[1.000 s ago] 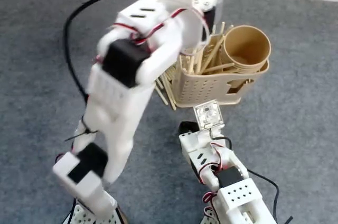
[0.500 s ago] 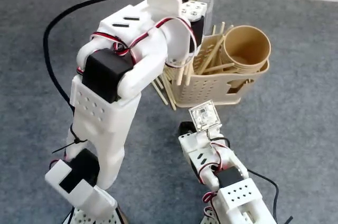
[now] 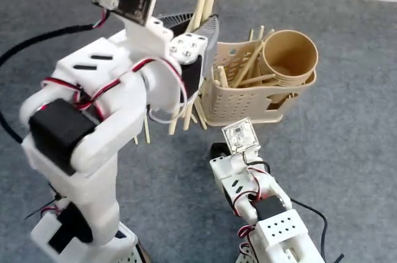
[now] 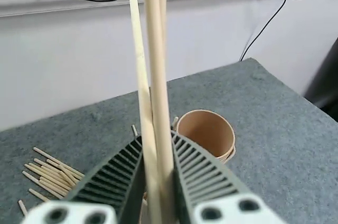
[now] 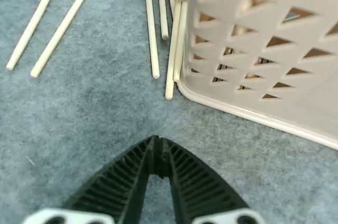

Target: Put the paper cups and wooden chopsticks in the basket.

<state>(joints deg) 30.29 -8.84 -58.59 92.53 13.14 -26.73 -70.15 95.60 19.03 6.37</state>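
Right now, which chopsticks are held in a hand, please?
The upright pair clamped in the left hand; others lie loose on the table or in the basket.

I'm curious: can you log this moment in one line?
left gripper: shut on wooden chopsticks | right gripper: shut, empty | basket: holds paper cups

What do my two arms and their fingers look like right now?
The left arm and right arm are white plastic shells with black servo blocks and thin red, black and white wires. A thick black cable loops off the left one. The left gripper and right gripper have black ribbed fingers, tapering to a point, on white bases.
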